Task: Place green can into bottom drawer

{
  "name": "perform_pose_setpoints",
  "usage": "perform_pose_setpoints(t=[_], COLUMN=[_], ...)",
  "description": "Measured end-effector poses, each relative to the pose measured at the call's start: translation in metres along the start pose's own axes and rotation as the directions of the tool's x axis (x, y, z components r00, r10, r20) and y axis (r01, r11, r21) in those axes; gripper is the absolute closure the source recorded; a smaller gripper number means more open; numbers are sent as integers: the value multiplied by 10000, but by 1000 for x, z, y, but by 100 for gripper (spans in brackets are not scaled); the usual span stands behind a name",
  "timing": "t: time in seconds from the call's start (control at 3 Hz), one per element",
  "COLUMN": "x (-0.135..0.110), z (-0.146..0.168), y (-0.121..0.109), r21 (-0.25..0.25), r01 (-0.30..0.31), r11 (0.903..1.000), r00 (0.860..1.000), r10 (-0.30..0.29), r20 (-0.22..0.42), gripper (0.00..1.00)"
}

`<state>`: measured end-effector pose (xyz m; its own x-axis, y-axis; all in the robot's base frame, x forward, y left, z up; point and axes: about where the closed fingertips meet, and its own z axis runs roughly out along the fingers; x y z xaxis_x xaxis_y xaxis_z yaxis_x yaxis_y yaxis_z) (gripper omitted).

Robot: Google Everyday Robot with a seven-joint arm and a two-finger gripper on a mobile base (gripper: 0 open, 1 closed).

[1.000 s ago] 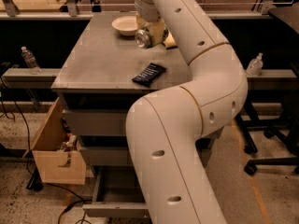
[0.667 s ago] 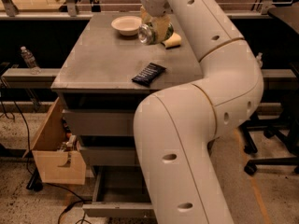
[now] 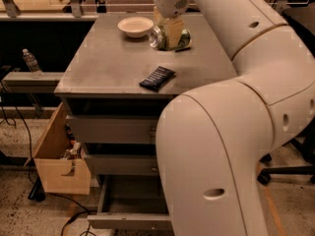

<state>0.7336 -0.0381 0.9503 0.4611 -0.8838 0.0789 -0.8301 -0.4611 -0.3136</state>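
The green can lies on its side at the far middle of the grey cabinet top, its silver end facing left. My gripper comes down from above and its yellowish fingers are closed around the can's middle. I cannot tell whether the can rests on the top or hangs just above it. The bottom drawer is pulled open under the two upper drawers, and the part of its tray that shows looks empty. My arm hides its right part.
A cream bowl stands just left of the can. A dark blue snack packet lies nearer the front edge. A cardboard box leans against the cabinet's left side. A water bottle stands on a ledge at the left.
The gripper with the can has shifted slightly right, away from the bowl. My arm's big links have swung right in the view.
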Motion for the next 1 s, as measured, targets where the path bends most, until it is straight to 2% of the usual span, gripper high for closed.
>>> perform_pose_setpoints(t=[0.33, 0.67, 1.0], x=[-11, -16, -16], z=[6, 26, 26], y=[28, 34, 34], r21=[-479, -699, -698], r01=[-631, -607, -607], r11=[9969, 9957, 9957], r00=[9980, 9981, 9981], r10=[636, 613, 613], r20=[71, 72, 72], gripper=[100, 100, 100])
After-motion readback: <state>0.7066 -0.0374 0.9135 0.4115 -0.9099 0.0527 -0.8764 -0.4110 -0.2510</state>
